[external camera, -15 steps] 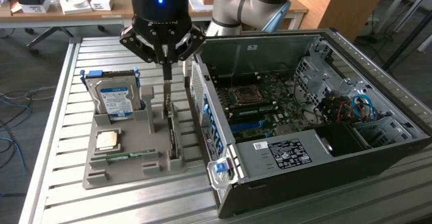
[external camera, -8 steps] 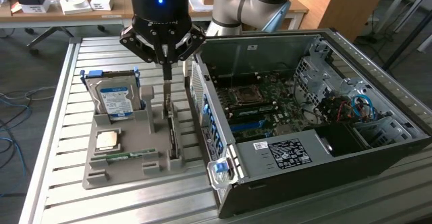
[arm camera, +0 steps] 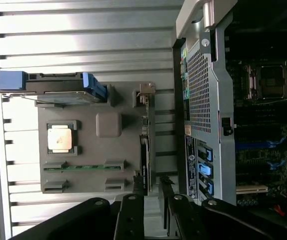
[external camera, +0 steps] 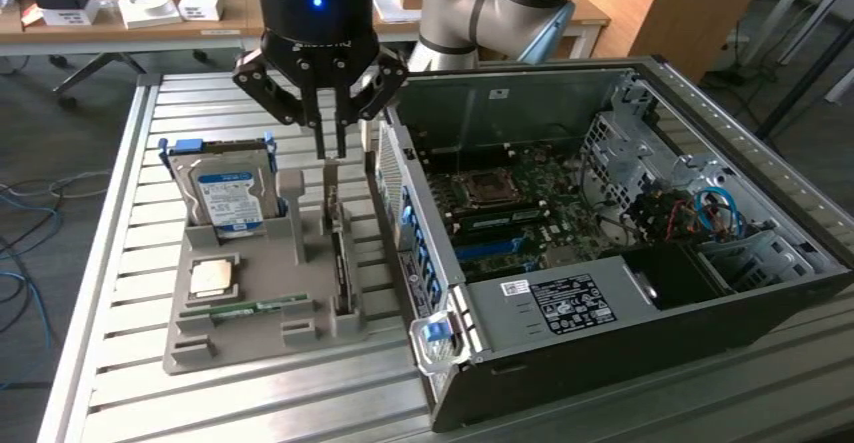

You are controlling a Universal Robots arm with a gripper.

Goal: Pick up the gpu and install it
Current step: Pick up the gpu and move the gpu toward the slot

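The gpu (external camera: 342, 263) stands on its long edge in a narrow slot of a matte grey moulded holder (external camera: 200, 348). It reads as a thin dark sliver with a pale metal bracket at its far end, on the side of the holder nearest the computer case (external camera: 641, 293). The black tool (external camera: 330, 153) hangs straight down over that bracket end. Its two slim fingers are a little apart with a narrow gap between them, their tips just above the card and clamped on nothing. In the wrist view the same fingers (arm camera: 138, 192) straddle the line of the card's edge, with pale bench showing through the gap. The holder lies flat on a bench (external camera: 120, 263) of ribbed silver aluminium slats. It also carries a boxy hard drive (external camera: 230, 198) with a blue-and-white label and blue plastic rails, propped upright in a cradle. In front of the drive a square processor chip (external camera: 214, 278) with a dull metallic lid sits in a shallow recess. A small narrow green memory stick (external camera: 247, 309) lies in a groove at the near end. The case lies on its side at the exterior view's right, just beside the holder, with its side panel off. It has sheet-steel walls and a perforated rear grille, a green motherboard (external camera: 521, 213) with a square socket, and a grey power supply (external camera: 567, 298) bearing a printed label. Looped blue cables (external camera: 714, 208) sit by the drive cage.
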